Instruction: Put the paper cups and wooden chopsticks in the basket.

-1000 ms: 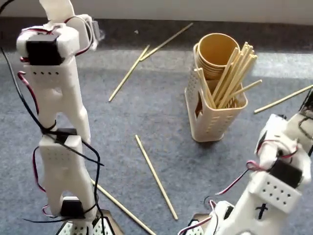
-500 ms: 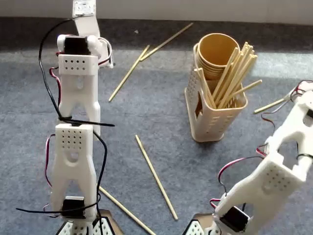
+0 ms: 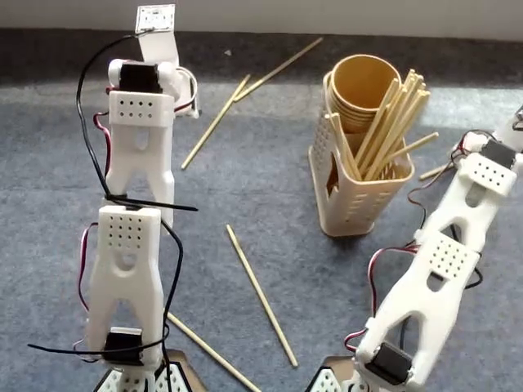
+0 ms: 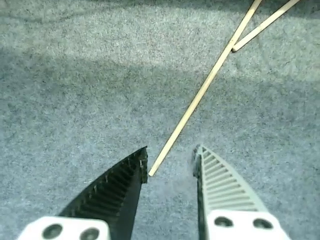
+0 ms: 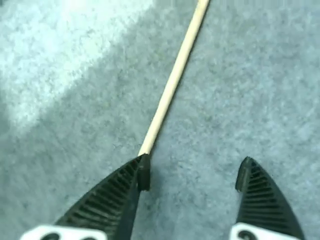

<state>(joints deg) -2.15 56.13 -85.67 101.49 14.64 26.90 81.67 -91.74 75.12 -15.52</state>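
Two white arms reach over a grey felt-like table top (image 3: 270,204). The left arm (image 3: 135,188) is stretched toward the far edge. In its wrist view the left gripper (image 4: 170,160) hangs low over the cloth with its fingers apart. The near end of a long pale wooden chopstick (image 4: 200,95) lies between the tips, close to the dark finger. A second pale wooden chopstick (image 4: 265,22) meets the long one near its far end.

In the high view a third loose chopstick (image 3: 261,294) lies on the cloth between the arms, and a fourth loose chopstick (image 3: 204,347) lies close to the left arm's base. Right of the middle a cream plastic basket with slotted walls (image 3: 359,204) stands upright. It holds a stack of tan paper cups (image 3: 359,82) and a bundle of wooden chopsticks (image 3: 392,122) leaning out of its top.

The right arm (image 3: 445,261) extends just right of the basket. The right gripper (image 5: 192,175) is spread wide, low over the cloth. The end of another light wooden chopstick (image 5: 172,82) lies right at the tip of one black finger (image 5: 142,172); whether they touch cannot be told.
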